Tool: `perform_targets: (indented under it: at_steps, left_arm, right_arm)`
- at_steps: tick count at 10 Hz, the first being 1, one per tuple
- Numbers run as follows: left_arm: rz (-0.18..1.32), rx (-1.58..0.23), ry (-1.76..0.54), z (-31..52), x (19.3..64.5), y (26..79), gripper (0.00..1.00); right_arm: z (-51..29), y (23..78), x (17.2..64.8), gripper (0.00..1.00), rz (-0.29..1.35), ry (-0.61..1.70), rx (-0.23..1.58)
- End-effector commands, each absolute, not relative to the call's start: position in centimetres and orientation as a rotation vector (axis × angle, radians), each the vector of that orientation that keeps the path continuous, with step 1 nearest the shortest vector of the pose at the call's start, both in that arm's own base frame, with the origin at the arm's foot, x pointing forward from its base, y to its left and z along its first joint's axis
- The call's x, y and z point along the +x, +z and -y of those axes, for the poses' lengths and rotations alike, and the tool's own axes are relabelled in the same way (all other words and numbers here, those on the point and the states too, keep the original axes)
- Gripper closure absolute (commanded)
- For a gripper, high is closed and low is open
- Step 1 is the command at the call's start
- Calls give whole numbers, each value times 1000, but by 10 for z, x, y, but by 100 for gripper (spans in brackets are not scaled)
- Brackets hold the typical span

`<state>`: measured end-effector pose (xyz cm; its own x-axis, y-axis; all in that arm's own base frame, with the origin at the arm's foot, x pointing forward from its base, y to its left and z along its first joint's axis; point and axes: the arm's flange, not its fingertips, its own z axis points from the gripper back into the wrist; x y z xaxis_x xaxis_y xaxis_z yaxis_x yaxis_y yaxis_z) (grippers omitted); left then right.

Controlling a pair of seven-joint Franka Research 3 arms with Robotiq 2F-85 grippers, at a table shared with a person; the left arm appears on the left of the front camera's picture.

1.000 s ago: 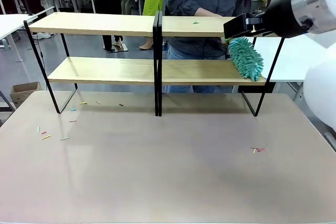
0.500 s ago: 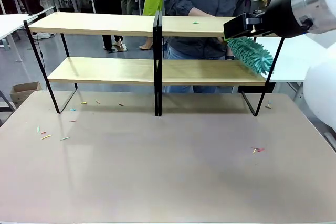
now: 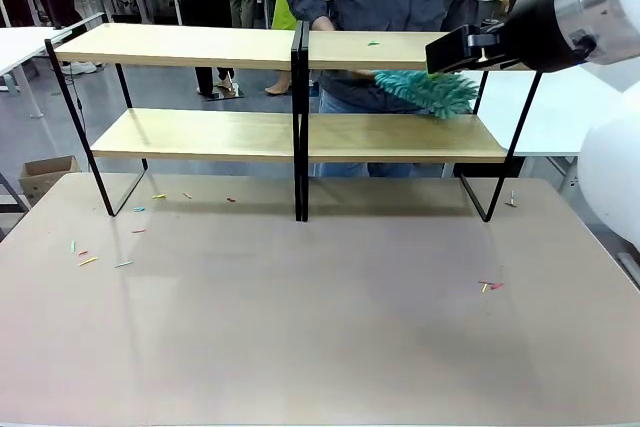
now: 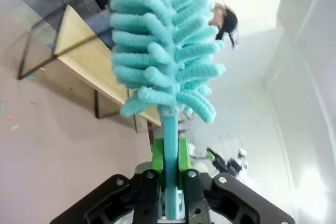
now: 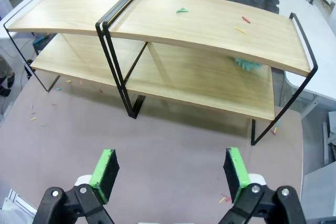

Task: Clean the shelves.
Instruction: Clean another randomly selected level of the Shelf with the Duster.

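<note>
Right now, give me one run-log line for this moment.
left hand: shut on fluffy teal duster | another duster: between tiers of light-wood black-framed shelves, right half | right hand: open, empty | green scrap: on top board

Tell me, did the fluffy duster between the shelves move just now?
Yes. The duster swung up and left, from the right end of the shelves toward their black middle post.

duster point(image 5: 249, 65) between shelves mostly in view, tiny scraps point(image 3: 490, 286) unidentifiable
</note>
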<state>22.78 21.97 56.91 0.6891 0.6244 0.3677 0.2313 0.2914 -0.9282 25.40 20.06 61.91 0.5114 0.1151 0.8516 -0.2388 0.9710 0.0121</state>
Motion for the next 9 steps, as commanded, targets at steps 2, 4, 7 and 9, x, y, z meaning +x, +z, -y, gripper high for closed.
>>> perform_targets:
  at_steps: [2, 4, 7, 9]
  left_arm:
    - [757, -1361, 61, -121, 198, 610, 88]
    - [624, -1346, -26, -24, 183, 636, 88]
    - [663, -1306, -24, -64, 189, 625, 88]
    - [592, -1269, -45, -30, 180, 631, 88]
  right_arm:
    - [-201, 619, 255, 0, 1013, 215, 138]
    - [-201, 619, 255, 0, 1013, 215, 138]
    - [-201, 619, 255, 0, 1013, 215, 138]
    - [-201, 619, 255, 0, 1013, 215, 138]
